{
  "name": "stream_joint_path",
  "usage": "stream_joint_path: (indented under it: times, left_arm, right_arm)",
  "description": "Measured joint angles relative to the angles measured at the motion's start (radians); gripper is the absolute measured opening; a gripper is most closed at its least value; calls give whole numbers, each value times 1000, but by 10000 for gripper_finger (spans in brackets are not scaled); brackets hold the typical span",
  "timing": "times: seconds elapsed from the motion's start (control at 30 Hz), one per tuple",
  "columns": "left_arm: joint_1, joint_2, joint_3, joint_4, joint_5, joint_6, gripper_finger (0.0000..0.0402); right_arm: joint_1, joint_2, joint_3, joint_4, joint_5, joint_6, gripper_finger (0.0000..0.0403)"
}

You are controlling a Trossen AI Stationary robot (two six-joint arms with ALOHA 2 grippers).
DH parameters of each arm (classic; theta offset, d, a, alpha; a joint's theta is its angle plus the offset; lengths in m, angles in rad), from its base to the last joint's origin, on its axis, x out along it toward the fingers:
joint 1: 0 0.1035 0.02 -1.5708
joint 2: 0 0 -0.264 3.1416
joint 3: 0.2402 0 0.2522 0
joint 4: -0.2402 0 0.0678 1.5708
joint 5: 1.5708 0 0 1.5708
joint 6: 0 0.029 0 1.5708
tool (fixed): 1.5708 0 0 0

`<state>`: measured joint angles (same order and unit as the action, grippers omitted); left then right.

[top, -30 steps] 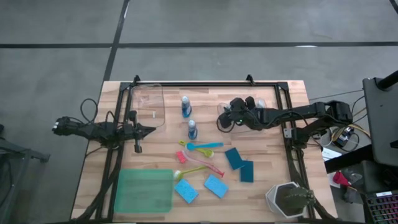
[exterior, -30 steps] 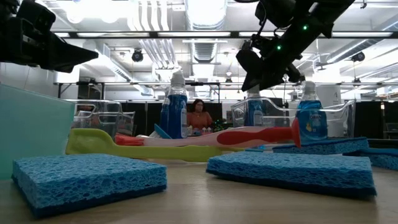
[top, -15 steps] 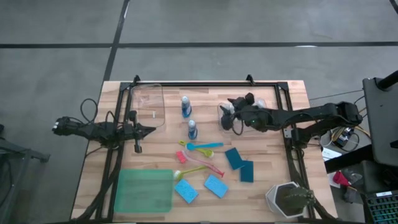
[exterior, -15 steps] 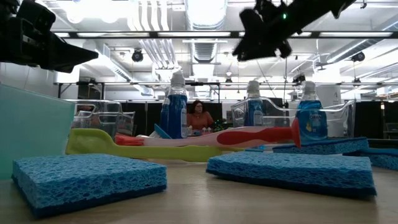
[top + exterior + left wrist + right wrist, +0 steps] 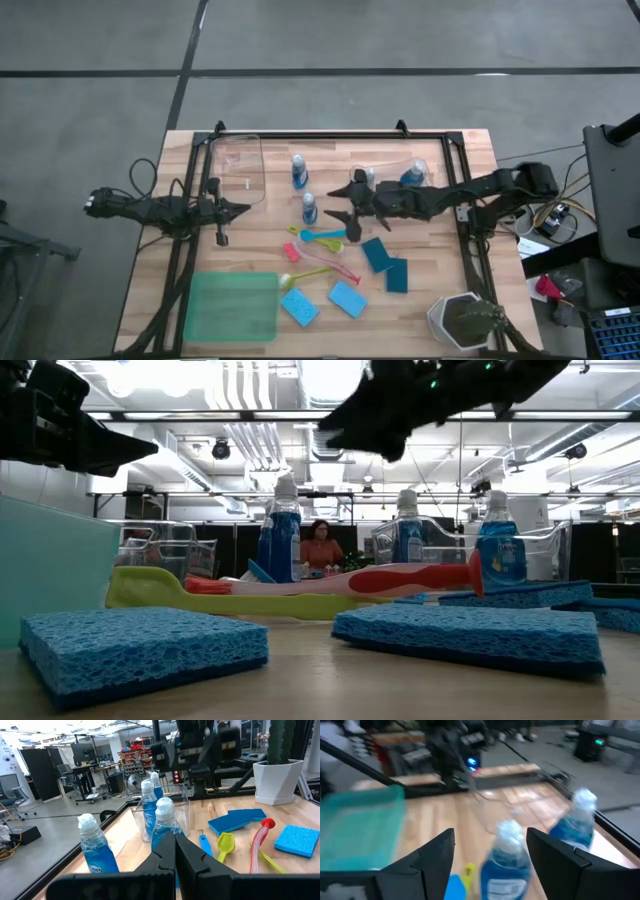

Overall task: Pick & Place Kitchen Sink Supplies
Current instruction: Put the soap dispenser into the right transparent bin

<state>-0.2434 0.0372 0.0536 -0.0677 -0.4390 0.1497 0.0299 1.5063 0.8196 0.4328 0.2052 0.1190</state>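
Observation:
Two blue bottles with pale caps stand upright on the table [image 5: 298, 172] [image 5: 309, 208]. Two more stand in the clear bin on the right [image 5: 410, 177] [image 5: 400, 532]. Thin blue, yellow-green and pink brushes [image 5: 322, 240] lie near the middle. Several blue and teal sponges [image 5: 375, 254] [image 5: 347, 298] lie flat nearer the front. My right gripper [image 5: 340, 204] hangs open above the table, just right of the nearer bottle [image 5: 507, 860], touching nothing. My left gripper [image 5: 240, 209] is shut and waits left of the bottles.
A second clear bin [image 5: 237, 168] sits at the far left and a green tray [image 5: 232, 307] at the near left. A white faceted pot with a plant [image 5: 462, 320] stands in the near right corner. A black frame [image 5: 330, 134] runs along the table's edges.
My right gripper has drawn away from the right clear bin, moving toward the table's left and slightly toward its near edge, and now sits beside the standing bottles. The bottle in that bin, earlier partly hidden behind it, now shows fully.

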Motion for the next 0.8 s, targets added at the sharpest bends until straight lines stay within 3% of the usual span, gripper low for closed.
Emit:
stream_joint_path:
  times: [0.47,0.8]
  left_arm:
    - [0,0,0,0,0,0,0]
    - [0,0,0,0,0,0,0]
  right_arm:
    - [-26,209,164,14,57,-100,345]
    - [-55,238,176,13,56,-69,343]
